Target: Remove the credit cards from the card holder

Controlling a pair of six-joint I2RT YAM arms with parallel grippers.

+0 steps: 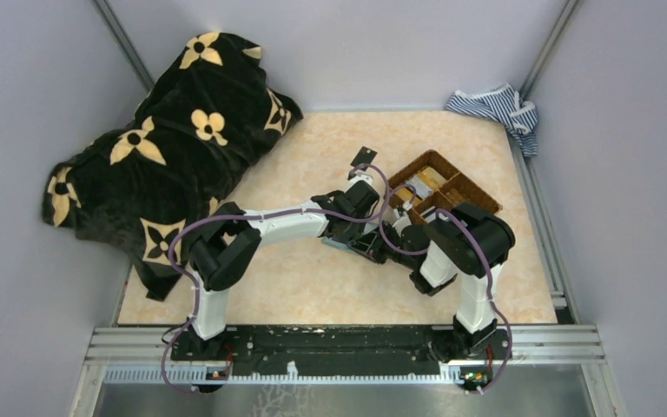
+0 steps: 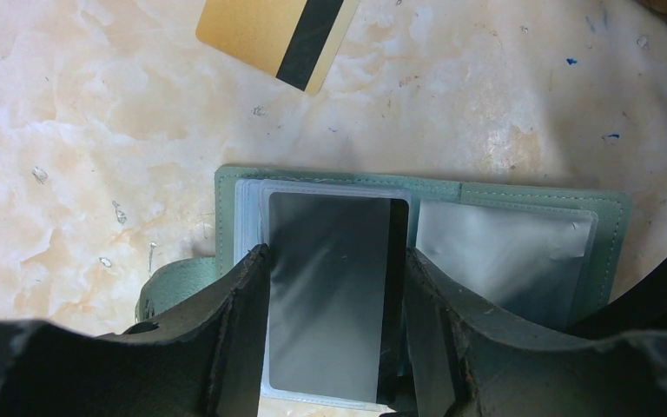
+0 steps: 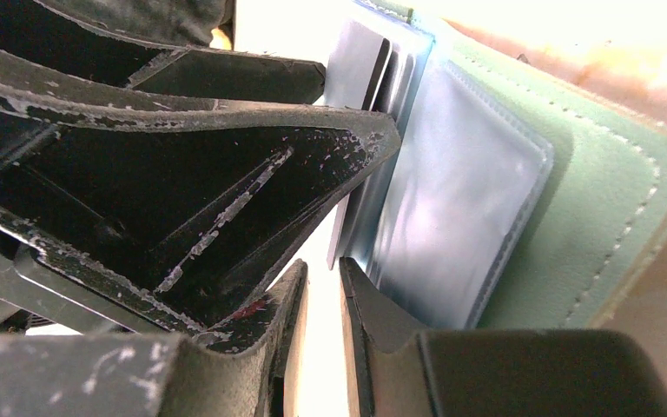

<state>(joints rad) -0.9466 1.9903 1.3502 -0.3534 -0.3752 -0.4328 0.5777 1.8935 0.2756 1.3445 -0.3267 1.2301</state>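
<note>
The sage-green stitched bifold card holder (image 2: pixel 521 195) is laid open on the marbled beige counter (image 2: pixel 95 130), near the brown woven divided basket (image 1: pixel 452 187). A dark grey rectangular plastic card (image 2: pixel 330 295) is seen in its left clear sleeve, bracketed by the left tool (image 2: pixel 337 256), jaws held apart. The right tool (image 3: pixel 323 278) is set at the holder's edge, jaws nearly together; whether anything is clamped cannot be told. A gold card with a dark stripe (image 2: pixel 260 30) is lying apart, beyond the holder

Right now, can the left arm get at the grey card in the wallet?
Likely yes: its end effector straddles the card, nothing lying over it, though a clear sleeve encloses it.
</note>
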